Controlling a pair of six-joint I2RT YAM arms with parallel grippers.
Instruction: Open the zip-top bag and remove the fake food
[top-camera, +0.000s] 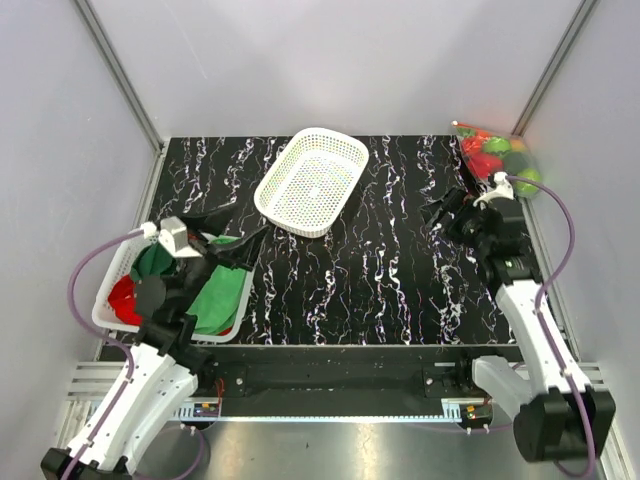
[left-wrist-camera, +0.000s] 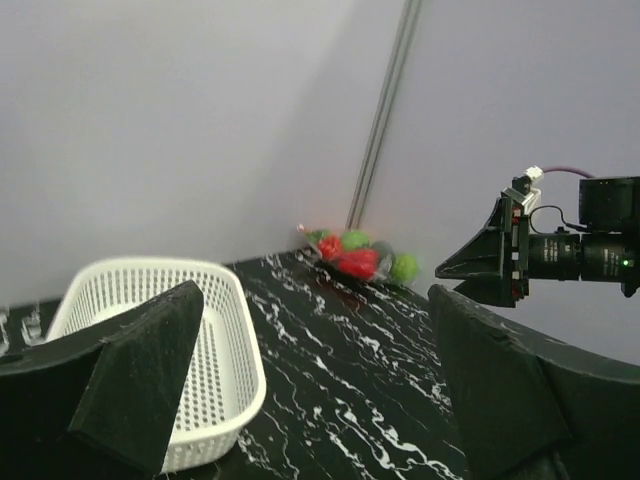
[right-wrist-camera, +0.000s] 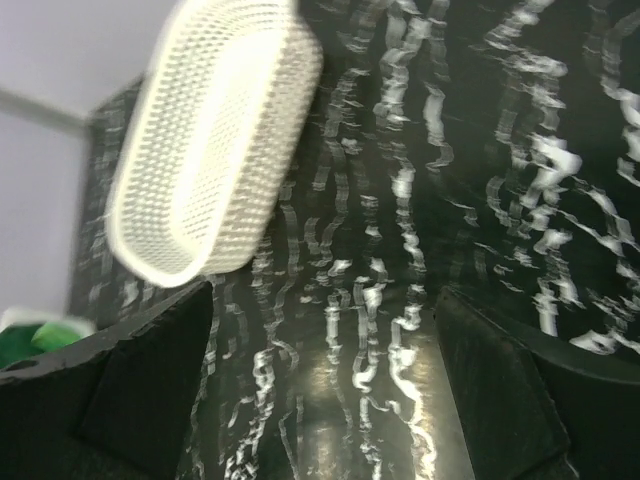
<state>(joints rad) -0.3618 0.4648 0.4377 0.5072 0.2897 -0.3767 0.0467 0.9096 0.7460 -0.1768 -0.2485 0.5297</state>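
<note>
The clear, crinkly zip-top bag (top-camera: 497, 165), with the glossy plastic fake food (top-camera: 486, 160) inside, lies far right of the white mesh basket (top-camera: 312, 180); left tool (left-wrist-camera: 312, 385) and right tool (top-camera: 447, 212) are spread, holding nothing; the approach seems not yet made; next, the right tool, between basket and bag, should reach the bag's mouth.

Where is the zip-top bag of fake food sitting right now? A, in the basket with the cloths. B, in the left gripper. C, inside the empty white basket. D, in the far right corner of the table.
D: the zip-top bag lies in the far right corner of the table, with the fake food showing through its clear plastic.
</note>
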